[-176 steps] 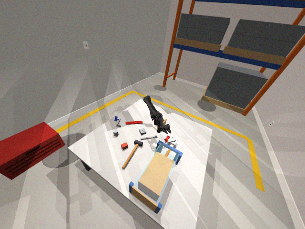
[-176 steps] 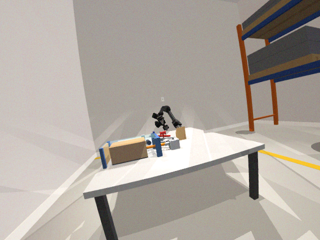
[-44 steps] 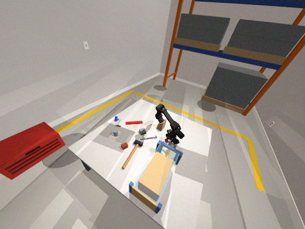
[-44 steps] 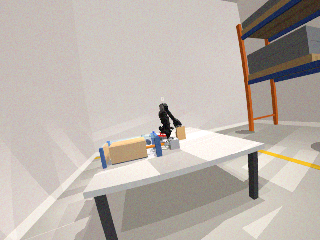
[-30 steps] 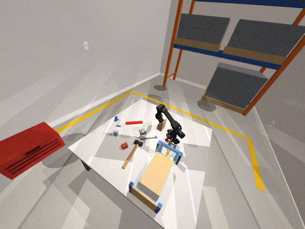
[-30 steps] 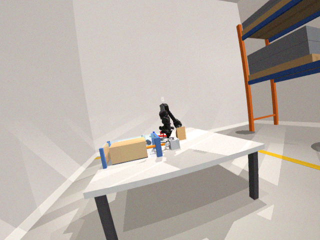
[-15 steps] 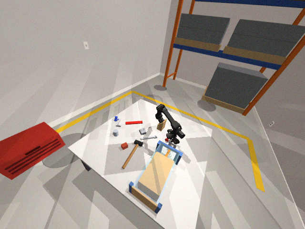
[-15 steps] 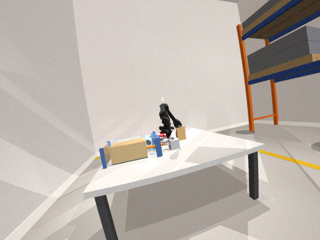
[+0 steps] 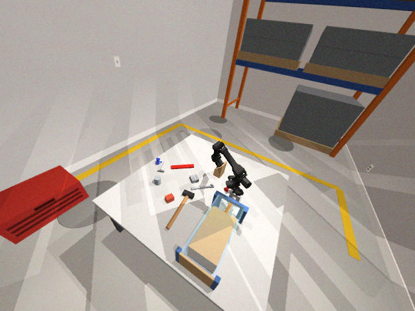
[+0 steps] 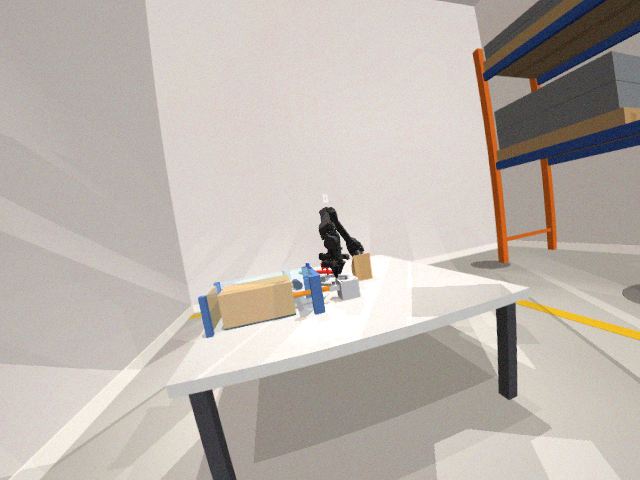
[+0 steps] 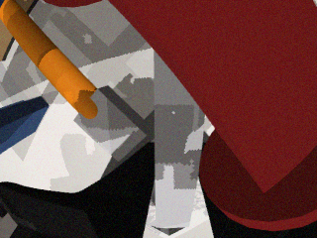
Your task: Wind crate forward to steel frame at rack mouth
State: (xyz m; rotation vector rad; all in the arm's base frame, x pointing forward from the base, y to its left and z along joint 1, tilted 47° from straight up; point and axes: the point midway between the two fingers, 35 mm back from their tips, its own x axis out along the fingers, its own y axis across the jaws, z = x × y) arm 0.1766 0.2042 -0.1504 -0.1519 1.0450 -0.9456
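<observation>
The tan crate (image 9: 214, 230) (image 10: 258, 303) sits flat inside the clear-panelled cubby, with a gap between its front and the blue steel frame (image 9: 246, 214) (image 10: 319, 294) (image 11: 25, 119). An orange strap (image 9: 229, 208) (image 10: 311, 292) (image 11: 61, 71) runs from it through the frame toward the grey winch (image 9: 234, 195) (image 10: 348, 289). My gripper (image 9: 233, 191) (image 10: 337, 274) (image 11: 176, 149) is low over the winch, shut on the winch handle. Its red knob (image 9: 225, 189) (image 11: 248, 74) fills the right of the wrist view, beside the grey metal part between the fingers. The key and hole are hidden.
A wooden block (image 9: 219, 170) (image 10: 362, 266) stands near the arm's base. Left of the winch lie a wrench (image 9: 201, 187), a mallet (image 9: 179, 210), a grey block (image 9: 194, 178), a red block (image 9: 169, 197), a red bar (image 9: 182, 166) and a grey cylinder (image 9: 157, 181).
</observation>
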